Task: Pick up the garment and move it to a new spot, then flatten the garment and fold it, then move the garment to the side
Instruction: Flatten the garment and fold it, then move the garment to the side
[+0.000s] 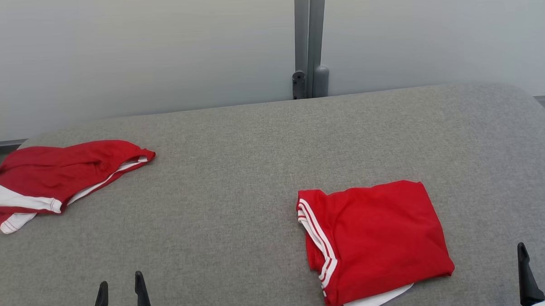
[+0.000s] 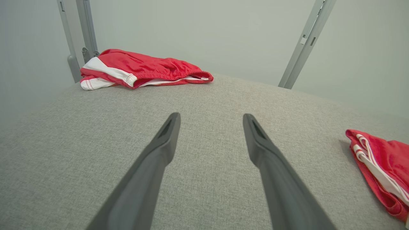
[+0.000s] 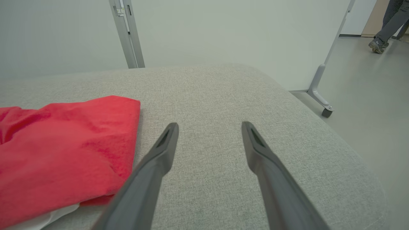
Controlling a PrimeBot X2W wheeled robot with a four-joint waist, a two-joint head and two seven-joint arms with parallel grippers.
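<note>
Both sets of jaws are open and empty, you're holding nothing. Your left gripper sits at the lower left of the head view, fingers spread, above bare grey counter. Your right gripper is at the lower right, fingers apart as well, also over bare fabric.

The folded red garment lies on the right half of the counter, near your edge. It's a flat, roughly square packet. The white-striped trim runs down its left side, and a bit of white cloth pokes out from under the near edge. In the right wrist view it's just left of your right gripper's left finger. That finger doesn't touch the cloth. The right gripper's tips point past it, toward the counter's rounded far corner.

The crumpled red shorts with a white band are at the far left of the counter, close to the edge and well apart from the folded piece. In the left wrist view they're ahead and left of your left gripper, not touching it.

A grey metal post stands behind the counter against the pale wall. In the right wrist view a person's foot is on the floor, far off to the right.
</note>
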